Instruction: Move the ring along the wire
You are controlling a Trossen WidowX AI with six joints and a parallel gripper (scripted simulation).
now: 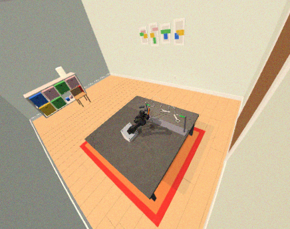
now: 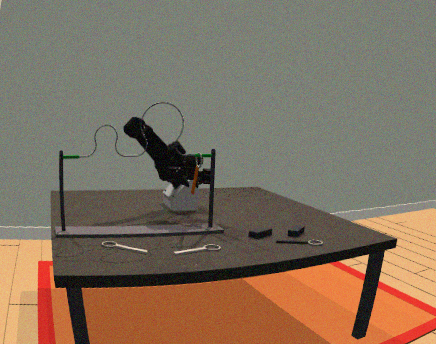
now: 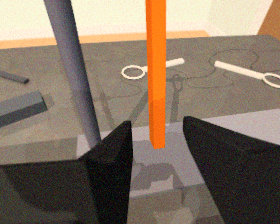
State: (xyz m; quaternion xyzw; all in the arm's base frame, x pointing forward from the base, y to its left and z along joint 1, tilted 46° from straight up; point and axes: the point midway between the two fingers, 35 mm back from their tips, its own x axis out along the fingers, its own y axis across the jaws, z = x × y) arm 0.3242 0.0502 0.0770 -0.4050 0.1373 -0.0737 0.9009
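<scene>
Claw (image 1: 145,112) (image 2: 195,181) (image 3: 158,120): part-open, nothing gripped. Orange handle (image 1: 148,111) (image 2: 195,179) (image 3: 156,75): approx. vertical, dead ahead, centred btwn fingertips. Ring (image 2: 199,161): on green section (image 1: 148,105) (image 2: 205,155), nr. post (image 1: 146,106) (image 2: 212,192) (image 3: 71,65). Post: L of handle in wrist view, tight. Open room: back twd base. If releasing, I'd widen slightly, reverse straight, no sideways drift.

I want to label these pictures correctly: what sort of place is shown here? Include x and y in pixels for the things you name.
Probably a playroom or classroom: a shelf (image 1: 49,86) with coloured bins, a small chair (image 1: 80,95) beside it, and bright pictures (image 1: 165,32) on the wall.
</scene>
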